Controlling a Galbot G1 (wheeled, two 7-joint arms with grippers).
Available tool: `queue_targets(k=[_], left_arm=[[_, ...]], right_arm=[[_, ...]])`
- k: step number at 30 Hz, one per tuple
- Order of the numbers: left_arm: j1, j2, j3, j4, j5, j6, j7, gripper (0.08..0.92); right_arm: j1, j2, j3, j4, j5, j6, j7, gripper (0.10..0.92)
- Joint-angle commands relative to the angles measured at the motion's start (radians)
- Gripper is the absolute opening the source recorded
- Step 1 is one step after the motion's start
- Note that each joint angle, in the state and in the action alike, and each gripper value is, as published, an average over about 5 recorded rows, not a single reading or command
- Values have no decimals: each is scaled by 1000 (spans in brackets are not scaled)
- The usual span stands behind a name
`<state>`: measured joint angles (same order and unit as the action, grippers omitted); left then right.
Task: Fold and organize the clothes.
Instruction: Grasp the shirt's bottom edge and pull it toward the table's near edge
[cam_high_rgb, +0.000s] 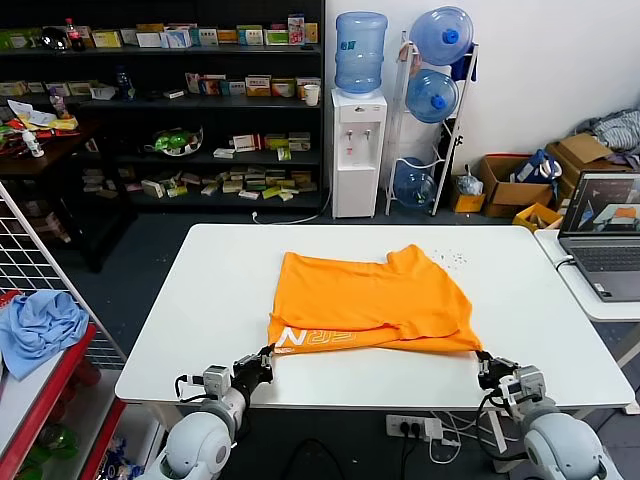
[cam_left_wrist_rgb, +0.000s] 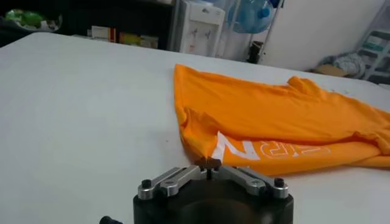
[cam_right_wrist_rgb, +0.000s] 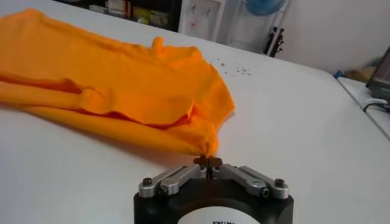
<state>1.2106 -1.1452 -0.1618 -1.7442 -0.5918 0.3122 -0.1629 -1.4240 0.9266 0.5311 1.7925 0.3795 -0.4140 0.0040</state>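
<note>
The orange T-shirt (cam_high_rgb: 375, 300) lies folded over on the white table (cam_high_rgb: 220, 290), white lettering showing along its near edge. My left gripper (cam_high_rgb: 266, 357) is shut on the shirt's near left corner, and the left wrist view shows orange cloth (cam_left_wrist_rgb: 268, 122) pinched between its fingertips (cam_left_wrist_rgb: 203, 162). At the near right corner my right gripper (cam_high_rgb: 481, 357) is shut on the fabric, and in the right wrist view the shirt (cam_right_wrist_rgb: 122, 79) narrows to a point held at the gripper (cam_right_wrist_rgb: 208, 161).
An open laptop (cam_high_rgb: 607, 232) sits on a side table at the right. A wire rack with a light blue cloth (cam_high_rgb: 38, 330) stands at the left. Behind the table are a water dispenser (cam_high_rgb: 357, 150), bottle rack and stocked shelves.
</note>
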Motion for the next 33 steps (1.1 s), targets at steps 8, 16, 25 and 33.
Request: queue_targets(k=[8, 16, 25, 33], left_arm=[[237, 124, -10, -166, 58, -19, 2, 89], [308, 123, -20, -212, 76, -1, -17, 89], [284, 115, -42, -262, 131, 15, -26, 232], [183, 128, -71, -314, 103, 52, -15, 458]], right_arm=[[-315, -38, 108, 142, -62, 49, -25, 125], [-346, -32, 109, 154, -63, 46, -20, 125], [-264, -45, 122, 218, 30, 43, 6, 286], [-120, -92, 123, 224, 169, 24, 42, 520]])
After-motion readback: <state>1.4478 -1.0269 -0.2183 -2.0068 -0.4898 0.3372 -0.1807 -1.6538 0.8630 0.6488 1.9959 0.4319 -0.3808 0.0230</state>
